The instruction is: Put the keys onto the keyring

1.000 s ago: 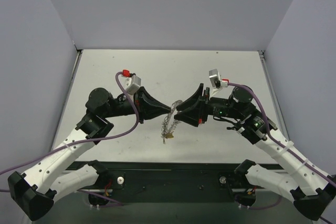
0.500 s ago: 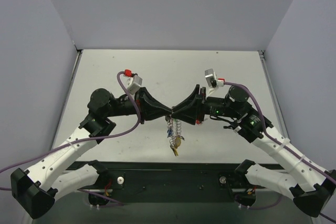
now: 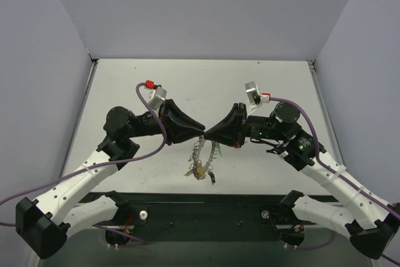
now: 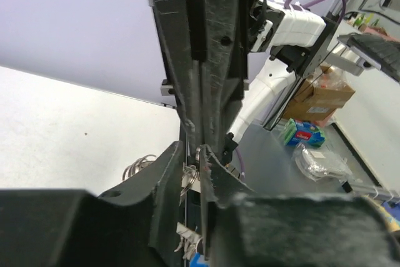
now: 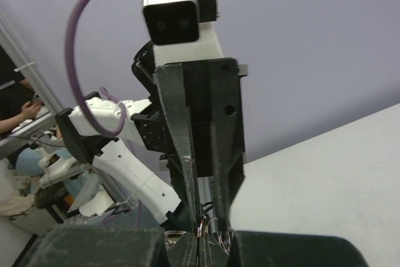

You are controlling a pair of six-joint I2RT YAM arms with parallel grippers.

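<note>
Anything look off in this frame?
Yes. The keyring dangles under the meeting tips of the left gripper and right gripper. It sags into a lopsided loop instead of a round hoop, with the keys bunched at its low end.

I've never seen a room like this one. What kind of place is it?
Probably a robot lab or workshop. A left arm and a right arm work at a white table boxed in by plain walls, and a cardboard box and clutter sit beyond it.
</note>
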